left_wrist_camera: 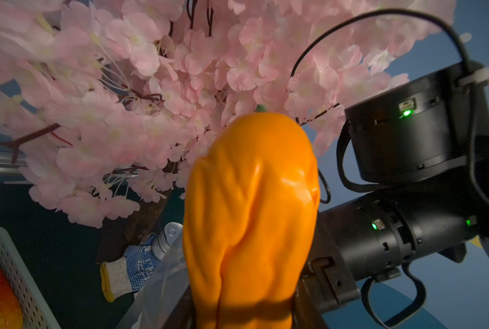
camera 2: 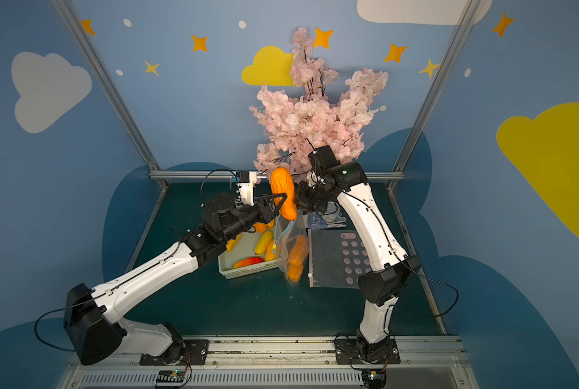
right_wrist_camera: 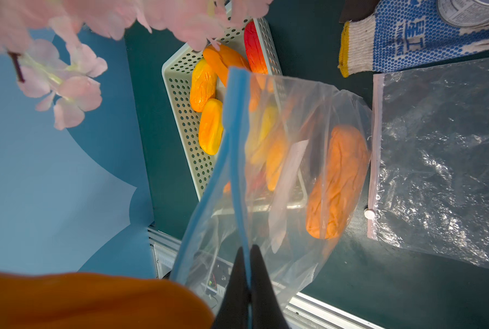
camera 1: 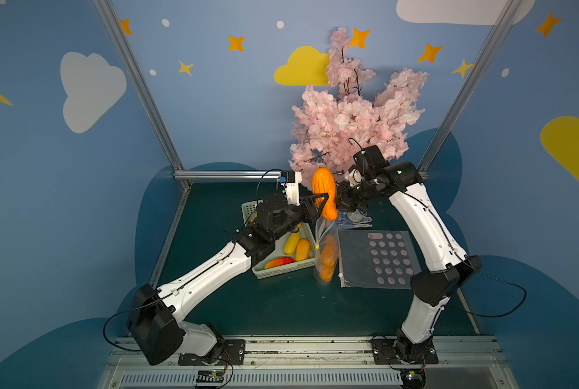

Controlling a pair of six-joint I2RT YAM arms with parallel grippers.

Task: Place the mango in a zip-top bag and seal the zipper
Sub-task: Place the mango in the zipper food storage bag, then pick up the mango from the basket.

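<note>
An orange mango (camera 1: 324, 188) hangs upright in the air, and my left gripper (camera 1: 325, 201) is shut on its lower half; in the left wrist view the mango (left_wrist_camera: 251, 213) fills the middle. Just below it hangs a clear zip-top bag (camera 1: 326, 242) with its mouth open. My right gripper (right_wrist_camera: 249, 250) is shut on the bag's blue zipper strip (right_wrist_camera: 237, 128) and holds that edge up. Another orange mango (right_wrist_camera: 337, 182) lies inside the bag, low down. The held mango's lower tip is at the bag's mouth in both top views.
A white perforated basket (camera 1: 281, 274) with several mangoes stands left of the bag. A second clear bag (camera 1: 375, 259) lies flat to the right. A blue-dotted glove (camera 1: 352, 220) and a can (left_wrist_camera: 166, 239) lie behind, under the pink blossom tree (camera 1: 348, 114).
</note>
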